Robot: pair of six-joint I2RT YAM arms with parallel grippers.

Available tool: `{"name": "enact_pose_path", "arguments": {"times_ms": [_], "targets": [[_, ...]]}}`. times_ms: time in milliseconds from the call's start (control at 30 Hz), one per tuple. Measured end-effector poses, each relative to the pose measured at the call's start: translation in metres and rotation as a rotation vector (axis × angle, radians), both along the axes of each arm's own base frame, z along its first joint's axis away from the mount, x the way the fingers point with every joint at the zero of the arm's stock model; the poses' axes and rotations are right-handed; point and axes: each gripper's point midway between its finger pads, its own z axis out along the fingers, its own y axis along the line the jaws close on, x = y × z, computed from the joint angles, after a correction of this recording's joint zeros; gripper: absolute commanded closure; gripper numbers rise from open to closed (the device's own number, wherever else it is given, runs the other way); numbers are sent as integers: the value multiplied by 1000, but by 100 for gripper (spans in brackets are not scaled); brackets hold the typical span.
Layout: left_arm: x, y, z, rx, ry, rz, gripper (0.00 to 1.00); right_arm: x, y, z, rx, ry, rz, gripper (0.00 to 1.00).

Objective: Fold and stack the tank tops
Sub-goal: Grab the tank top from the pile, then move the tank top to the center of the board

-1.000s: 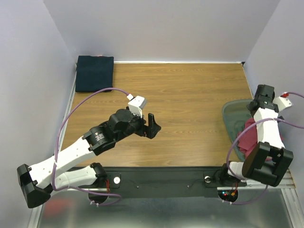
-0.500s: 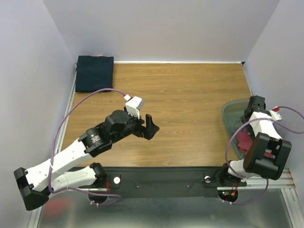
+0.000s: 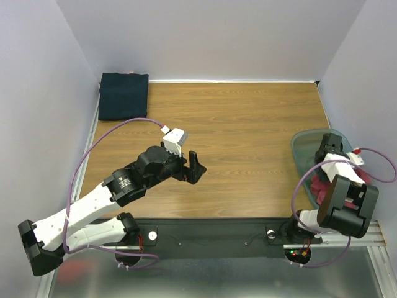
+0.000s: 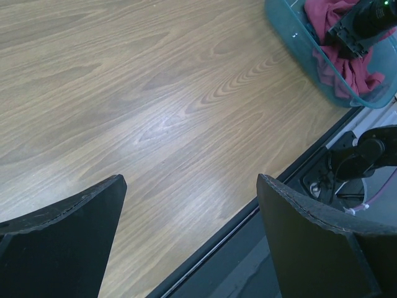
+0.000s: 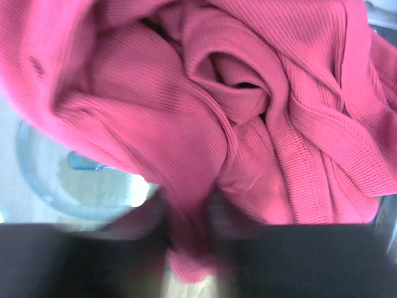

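Reaching our right pincer [image 3: 326, 151] into the tub [image 3: 303, 149] for the rose-red top [image 5: 260, 130], grip unclear, we hang the left pincer [image 4: 189, 186] wide open, empty.

Left claw [image 4: 191, 186] gapes wide (right claw [image 3: 327, 152] points downward).

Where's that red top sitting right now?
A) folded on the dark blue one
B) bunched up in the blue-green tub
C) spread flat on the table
B: the red top lies crumpled inside the tub, while the navy top sits alone in the far left corner.
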Motion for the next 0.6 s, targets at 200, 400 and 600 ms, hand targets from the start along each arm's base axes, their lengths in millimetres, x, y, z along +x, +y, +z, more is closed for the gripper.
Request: {"name": "enact_pose_path", "arguments": {"times_ms": [200, 400, 600], "targets": [[1, 3, -2, 15, 3, 16, 2, 12, -2, 36, -43, -112, 43, 100], [5, 3, 12, 4, -12, 31, 2, 61, -7, 160, -129, -414, 143, 99], [15, 4, 36, -27, -54, 82, 2, 96, 25, 315, -160, -769, 388, 100]]}}
